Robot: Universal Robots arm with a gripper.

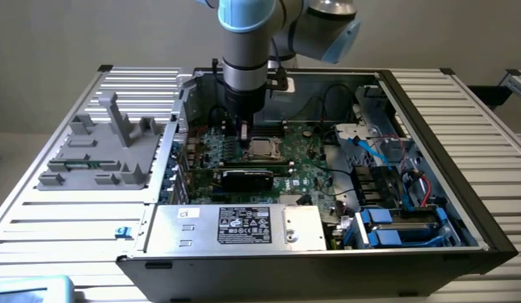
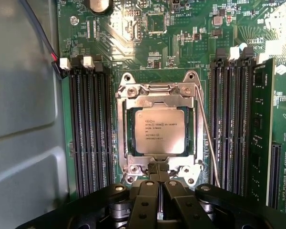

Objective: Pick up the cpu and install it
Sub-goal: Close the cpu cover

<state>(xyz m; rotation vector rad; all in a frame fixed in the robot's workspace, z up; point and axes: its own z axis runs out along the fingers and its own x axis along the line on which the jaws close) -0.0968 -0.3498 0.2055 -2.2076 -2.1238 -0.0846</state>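
Note:
The cpu [image 2: 159, 130], a silver square chip with printed text, lies flat inside the metal-framed socket [image 2: 124, 129] on the green motherboard. In the exterior view the cpu [image 1: 262, 147] shows as a small shiny square in the middle of the open computer case. My gripper [image 2: 158, 183] hovers just off one edge of the socket frame. Its black fingers [image 2: 148, 191] are pressed together with nothing between them. The arm reaches straight down into the case, and the gripper [image 1: 243, 140] sits close beside the socket on the exterior view's left.
Memory slots [image 2: 90, 138] flank the socket on both sides, and a thin wire lever [image 2: 207, 138] runs along the frame. A black graphics card [image 1: 247, 178] lies in front of the socket, with the power supply [image 1: 243, 227] nearer. A grey fixture [image 1: 104, 154] stands outside the case.

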